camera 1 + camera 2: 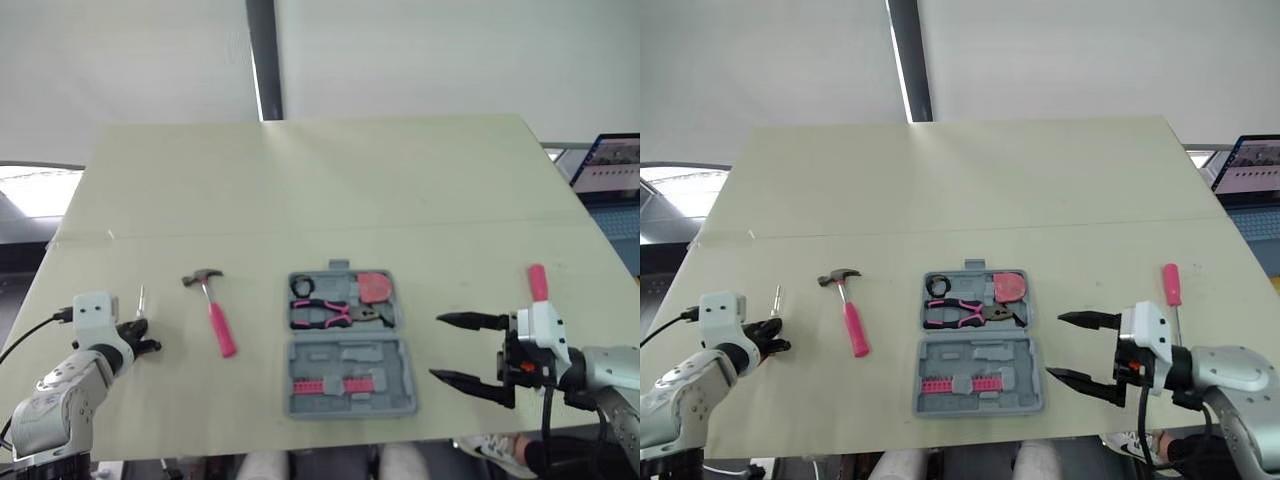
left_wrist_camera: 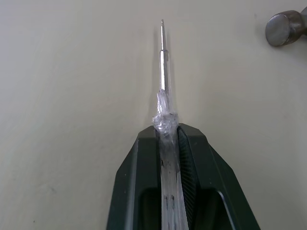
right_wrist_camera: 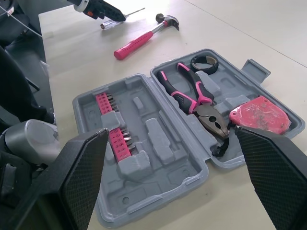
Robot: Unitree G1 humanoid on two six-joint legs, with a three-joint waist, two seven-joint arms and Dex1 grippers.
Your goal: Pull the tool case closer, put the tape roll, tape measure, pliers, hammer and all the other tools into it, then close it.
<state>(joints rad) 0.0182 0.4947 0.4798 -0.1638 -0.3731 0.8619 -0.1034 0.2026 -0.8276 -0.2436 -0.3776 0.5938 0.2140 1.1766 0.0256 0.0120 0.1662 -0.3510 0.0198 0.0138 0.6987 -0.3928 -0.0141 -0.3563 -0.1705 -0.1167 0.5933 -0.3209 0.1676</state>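
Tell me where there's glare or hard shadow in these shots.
Left eye view: even light on the table, no hard shadows. Left wrist view: shine along the screwdriver shaft. Right wrist view: soft shadows in the recesses of the tool case.

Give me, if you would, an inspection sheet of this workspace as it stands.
Surface: pale table, mostly bare.
Job's things: tool case open, holding pliers, tape roll, tape measure and bit strip; hammer lying to its left; pink screwdriver to its right.
Clutter: nothing seen.
Grippers: left gripper shut on a clear screwdriver; right gripper open beside the case.
Cables: black cable at the left wrist, another at the right.
Surroundings: laptop far right; white wall behind.
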